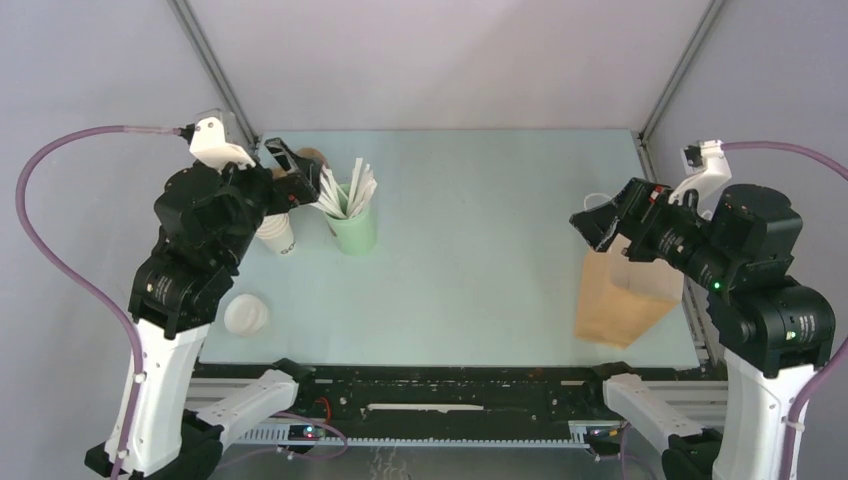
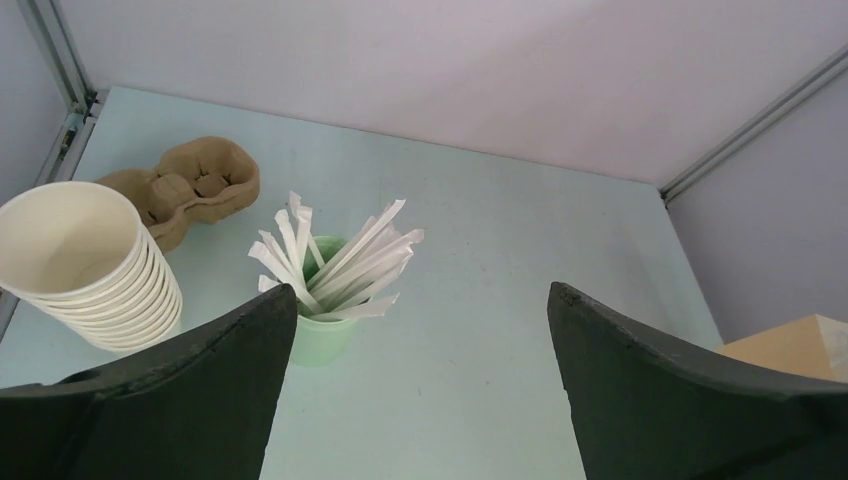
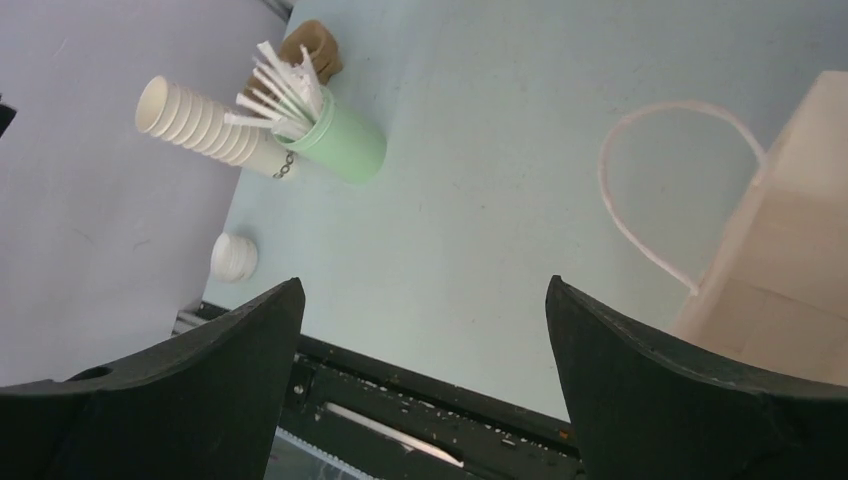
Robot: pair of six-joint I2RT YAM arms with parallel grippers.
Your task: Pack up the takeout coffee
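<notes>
Stacked at near-left corner of table (image 1: 480,200): white lids (image 1: 246,315), light, thin-walled, crushable; grasp by the sides, gently. Left gripper (image 2: 420,295) and right gripper (image 3: 425,285) both spread wide, empty

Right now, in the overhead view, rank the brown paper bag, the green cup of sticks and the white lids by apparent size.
1. brown paper bag, partly behind the right arm
2. green cup of sticks
3. white lids, near the cup's size without sticks
</notes>
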